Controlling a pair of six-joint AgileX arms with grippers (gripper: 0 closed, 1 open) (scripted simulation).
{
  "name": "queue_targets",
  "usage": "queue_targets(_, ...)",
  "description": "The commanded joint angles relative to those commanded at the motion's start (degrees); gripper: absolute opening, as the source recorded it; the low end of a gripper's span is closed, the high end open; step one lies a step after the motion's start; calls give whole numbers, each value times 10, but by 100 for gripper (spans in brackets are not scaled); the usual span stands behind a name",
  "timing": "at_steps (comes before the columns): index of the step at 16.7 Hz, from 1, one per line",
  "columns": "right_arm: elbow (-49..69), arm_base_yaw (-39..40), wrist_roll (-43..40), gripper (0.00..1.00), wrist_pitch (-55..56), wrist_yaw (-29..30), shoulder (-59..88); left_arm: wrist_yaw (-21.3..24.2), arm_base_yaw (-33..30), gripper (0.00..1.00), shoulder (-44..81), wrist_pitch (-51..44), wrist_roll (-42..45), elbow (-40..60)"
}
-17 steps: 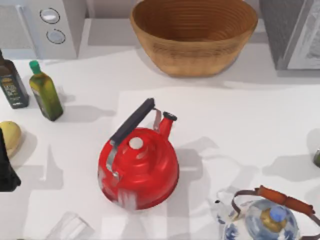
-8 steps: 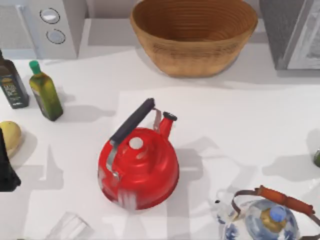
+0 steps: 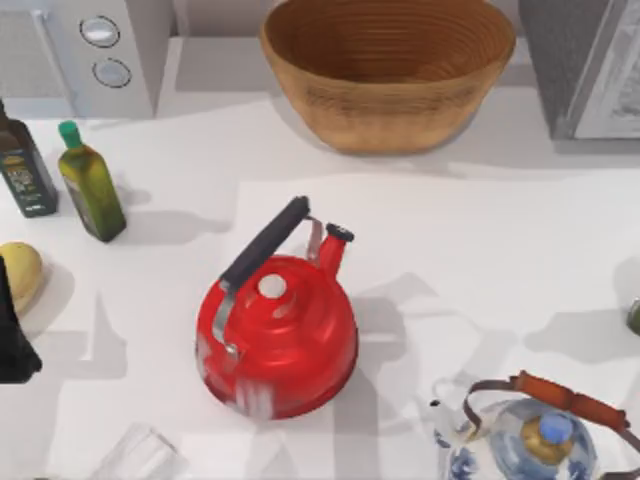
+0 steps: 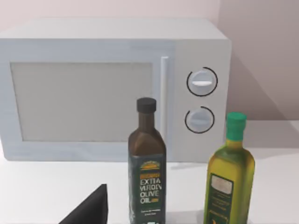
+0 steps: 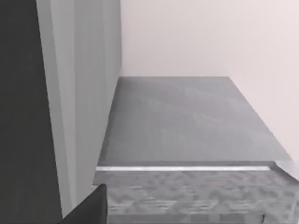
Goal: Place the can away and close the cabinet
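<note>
The can is out of view. The grey cabinet [image 3: 560,60] stands at the table's back right corner. The right wrist view looks into it, onto a bare grey shelf [image 5: 187,126] between a grey side wall [image 5: 79,93] and a pale back wall. A dark corner of my right gripper [image 5: 91,207] shows at the edge of that view. My left arm [image 3: 10,330] is a black shape at the table's left edge, beside a yellow fruit. Its gripper [image 4: 88,210] points toward the bottles and the microwave.
A red kettle [image 3: 278,335] with a black handle sits mid-table. A wicker basket [image 3: 388,65] is at the back. A microwave [image 3: 90,50], a dark olive oil bottle [image 3: 22,165] and a green oil bottle [image 3: 90,185] stand back left. A glass-and-blue kettle [image 3: 535,435] is front right.
</note>
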Motion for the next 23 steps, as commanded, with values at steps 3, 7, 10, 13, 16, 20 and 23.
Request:
queue_targets(3, 1, 150, 2, 100, -8, 151, 1, 0, 0, 100, 0, 0, 0, 0)
queue_targets(7, -5, 367, 4, 100, -16, 366, -7, 0, 0, 100, 0, 0, 0, 0)
queue_targets(10, -14, 509, 4, 100, -18, 502, -18, 0, 0, 100, 0, 0, 0, 0)
queue_targets(13, -23, 603, 2, 100, -20, 595, -29, 0, 0, 100, 0, 0, 0, 0)
queue_targets(16, -28, 642, 1, 100, -20, 635, -34, 0, 0, 100, 0, 0, 0, 0)
queue_targets(20, -24, 629, -7, 100, -24, 647, -48, 0, 0, 100, 0, 0, 0, 0)
queue_targets(23, -8, 619, -6, 100, -19, 637, -27, 0, 0, 100, 0, 0, 0, 0)
